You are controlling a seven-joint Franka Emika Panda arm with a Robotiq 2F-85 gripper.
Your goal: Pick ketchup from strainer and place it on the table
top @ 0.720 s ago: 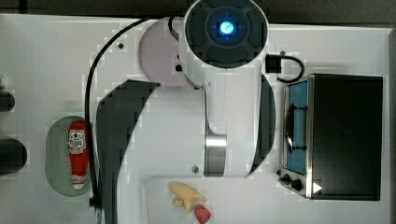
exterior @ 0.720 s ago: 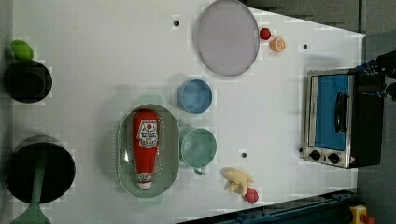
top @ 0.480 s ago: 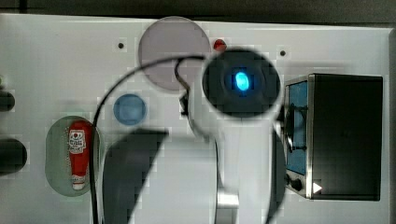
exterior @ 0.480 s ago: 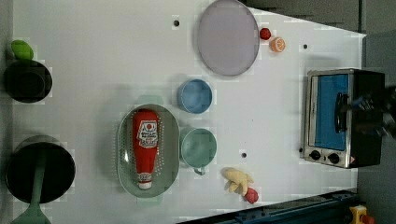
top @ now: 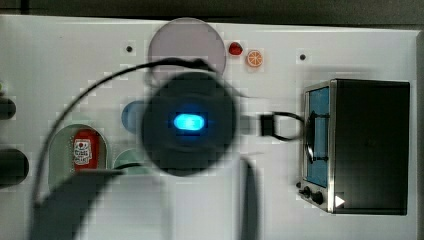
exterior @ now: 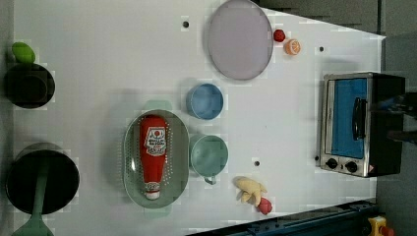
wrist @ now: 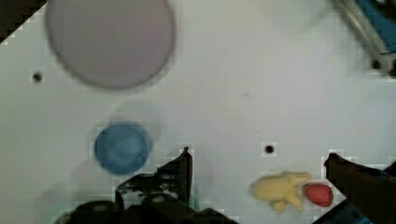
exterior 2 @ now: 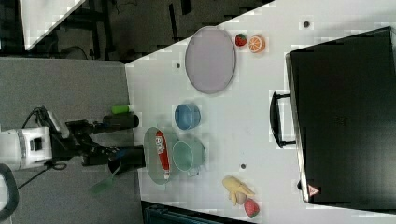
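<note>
A red ketchup [exterior: 153, 155] bottle lies lengthwise in a pale green strainer [exterior: 131, 167] on a white counter [exterior: 108, 54], near one long edge, just beside a green cup [exterior: 209, 155]. The robot's hand [wrist: 257, 161] hangs high above the counter, fingers wide apart, holding nothing. The approach seems under way. Next, the hand must move over the strainer, descend, and close across the bottle.
</note>
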